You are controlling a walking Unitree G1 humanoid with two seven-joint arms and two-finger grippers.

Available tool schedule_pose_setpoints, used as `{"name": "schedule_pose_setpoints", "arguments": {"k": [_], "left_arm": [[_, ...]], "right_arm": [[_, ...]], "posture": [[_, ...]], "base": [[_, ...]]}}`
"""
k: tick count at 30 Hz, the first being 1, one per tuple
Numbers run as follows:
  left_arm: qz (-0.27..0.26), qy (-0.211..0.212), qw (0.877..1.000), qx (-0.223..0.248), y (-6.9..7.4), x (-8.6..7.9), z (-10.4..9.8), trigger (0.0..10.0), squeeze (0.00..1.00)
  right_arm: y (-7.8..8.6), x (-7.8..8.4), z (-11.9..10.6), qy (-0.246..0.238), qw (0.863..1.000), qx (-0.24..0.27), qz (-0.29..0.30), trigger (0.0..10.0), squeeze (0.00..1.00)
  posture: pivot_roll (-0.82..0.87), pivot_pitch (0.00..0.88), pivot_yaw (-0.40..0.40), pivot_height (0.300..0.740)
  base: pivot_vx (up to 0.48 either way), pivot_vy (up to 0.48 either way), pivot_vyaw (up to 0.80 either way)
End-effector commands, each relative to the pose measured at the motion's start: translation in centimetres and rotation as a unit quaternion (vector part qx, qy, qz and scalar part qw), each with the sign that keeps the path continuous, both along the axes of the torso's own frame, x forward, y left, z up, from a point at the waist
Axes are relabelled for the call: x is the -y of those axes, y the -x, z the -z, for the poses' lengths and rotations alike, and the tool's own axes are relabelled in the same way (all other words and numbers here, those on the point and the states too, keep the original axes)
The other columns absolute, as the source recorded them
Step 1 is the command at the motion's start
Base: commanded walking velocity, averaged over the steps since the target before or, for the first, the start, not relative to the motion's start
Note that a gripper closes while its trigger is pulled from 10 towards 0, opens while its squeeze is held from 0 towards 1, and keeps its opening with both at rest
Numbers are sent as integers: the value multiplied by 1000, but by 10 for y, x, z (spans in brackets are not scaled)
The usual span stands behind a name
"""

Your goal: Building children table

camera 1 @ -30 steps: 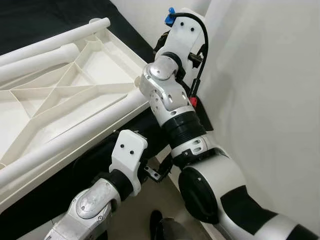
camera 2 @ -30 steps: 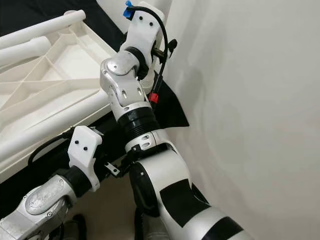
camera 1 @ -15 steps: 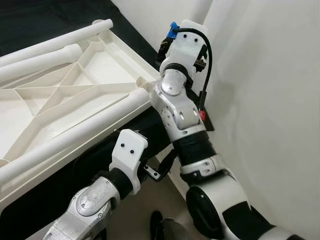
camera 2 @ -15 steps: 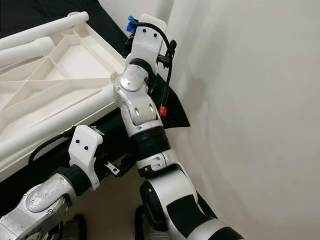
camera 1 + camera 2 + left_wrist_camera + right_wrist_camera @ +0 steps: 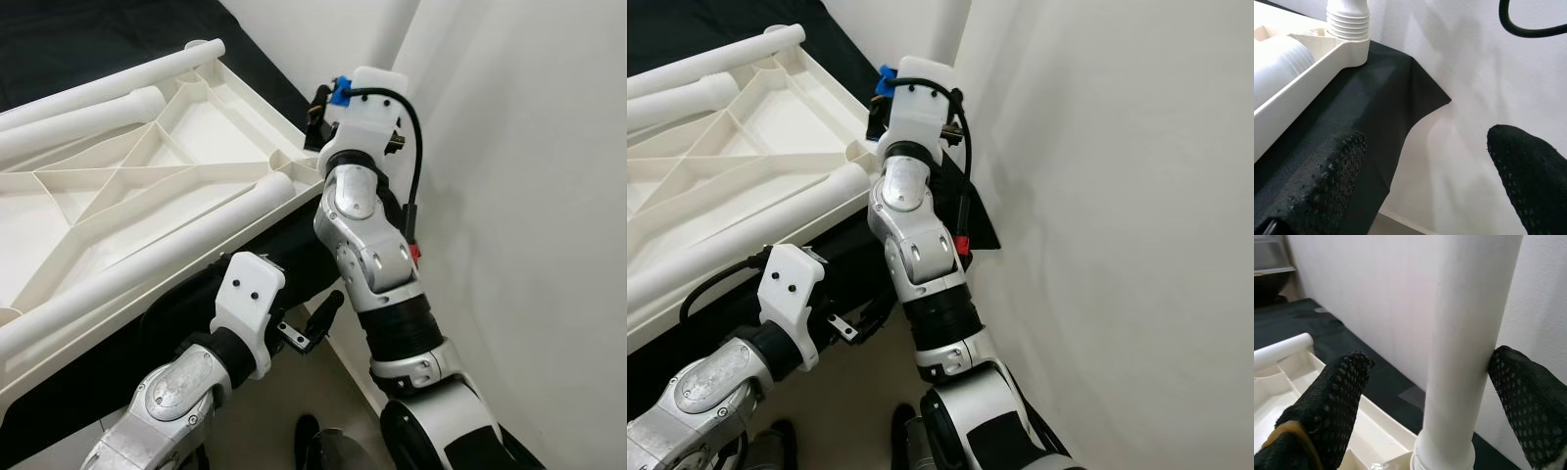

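The white plastic table top [image 5: 211, 93] lies upside down on a black cloth. One white leg [image 5: 1469, 333] stands upright in its corner socket by the wall, its ribbed base [image 5: 1348, 19] showing in the left wrist view. My right gripper [image 5: 1427, 360] is open around this leg; one finger [image 5: 1528, 396] touches it, the other stays apart. Two loose legs [image 5: 98, 117] [image 5: 147, 264] lie across the underside, and a third [image 5: 108, 83] along its far edge. My left gripper [image 5: 1425, 139] is open and holds nothing, low beside the table's near corner [image 5: 328, 305].
A white wall [image 5: 529, 196] runs close along the right side. The black cloth [image 5: 1366, 98] hangs over the support's edge near the wall. Pale floor [image 5: 284, 421] lies below, with a person's dark shoe [image 5: 323, 450] on it.
My right arm has straightened and its wrist has swung in next to the table's corner by the wall. The left arm has barely moved.
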State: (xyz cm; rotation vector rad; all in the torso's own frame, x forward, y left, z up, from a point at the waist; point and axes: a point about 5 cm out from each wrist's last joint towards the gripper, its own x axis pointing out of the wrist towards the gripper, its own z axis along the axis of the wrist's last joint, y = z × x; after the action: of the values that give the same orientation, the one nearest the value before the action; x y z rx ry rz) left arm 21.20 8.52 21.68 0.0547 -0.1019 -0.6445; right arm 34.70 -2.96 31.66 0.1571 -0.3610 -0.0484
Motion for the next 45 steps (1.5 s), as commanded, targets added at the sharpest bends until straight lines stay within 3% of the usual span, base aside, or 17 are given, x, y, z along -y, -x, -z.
{"name": "schedule_pose_setpoints", "arguments": {"k": [1,4,6,8,11,14,15,16,17,19,20,23,24,28,33,37,45], "left_arm": [[10,-2,1000,-9,3,2,4,10000,0],[8,-3,1000,-9,2,1,5,10000,0],[8,-3,1000,-9,2,1,5,10000,0],[6,-5,1000,-9,2,-1,5,10000,0],[4,-6,1000,-11,1,-4,6,10000,0],[7,-6,1000,-8,0,-1,6,10000,0],[7,-6,1000,-8,0,-1,6,10000,0],[8,-6,1000,-5,-1,-1,5,10000,0],[8,-6,1000,-5,-1,-1,5,10000,0],[7,-6,1000,-2,-3,-1,4,10000,0],[7,-6,1000,-2,-3,-1,4,10000,0],[2,-11,1000,3,-5,-4,4,10000,0],[-4,-10,1000,6,-7,-5,4,10000,0],[-26,-16,999,12,-12,-9,3,10000,0],[-108,-110,988,-18,-33,-30,15,10000,0],[-107,-123,986,-24,-35,-33,17,10000,0],[-83,-205,973,-71,-57,-63,13,10000,0]], "right_arm": [[4,-5,10,-8,1000,-16,-23,10000,0],[9,11,10,20,999,-4,-48,10000,0],[9,11,10,20,999,-4,-48,10000,0],[10,31,17,47,997,-13,-53,10000,0],[12,70,37,88,995,-48,5,10000,0],[17,96,59,111,990,-75,51,10000,0],[17,96,59,111,990,-75,51,10000,0],[20,105,77,156,985,-75,16,10000,0],[20,105,77,156,985,-75,16,10000,0],[26,108,92,194,974,-90,-76,10000,0],[26,108,92,194,974,-90,-76,10000,0],[35,101,99,232,942,-84,-229,10000,0],[32,103,95,266,932,-70,-235,10000,0],[24,106,88,314,919,-54,-232,10000,0],[5,109,85,369,889,-65,-263,10000,0],[1,111,84,376,887,-66,-260,10000,0],[-2,112,86,368,886,-87,-270,10000,0]], "posture": [[54,297,-158,740],[51,298,-157,740],[51,298,-157,740],[48,295,-155,740],[32,287,-143,740],[32,283,-141,740],[32,283,-141,740],[41,275,-139,740],[41,275,-139,740],[42,264,-135,740],[42,264,-135,740],[39,250,-129,740],[38,237,-125,740],[42,221,-125,740],[60,197,-125,740],[61,198,-123,740],[73,203,-101,740]], "base": [[0,0,0],[0,0,0],[0,0,0],[0,0,0],[0,0,0],[0,0,0],[0,0,0],[0,0,0],[0,0,0],[0,0,0],[0,0,0],[0,0,0],[0,0,0],[0,0,0],[0,0,0],[0,0,0],[0,0,0]]}}
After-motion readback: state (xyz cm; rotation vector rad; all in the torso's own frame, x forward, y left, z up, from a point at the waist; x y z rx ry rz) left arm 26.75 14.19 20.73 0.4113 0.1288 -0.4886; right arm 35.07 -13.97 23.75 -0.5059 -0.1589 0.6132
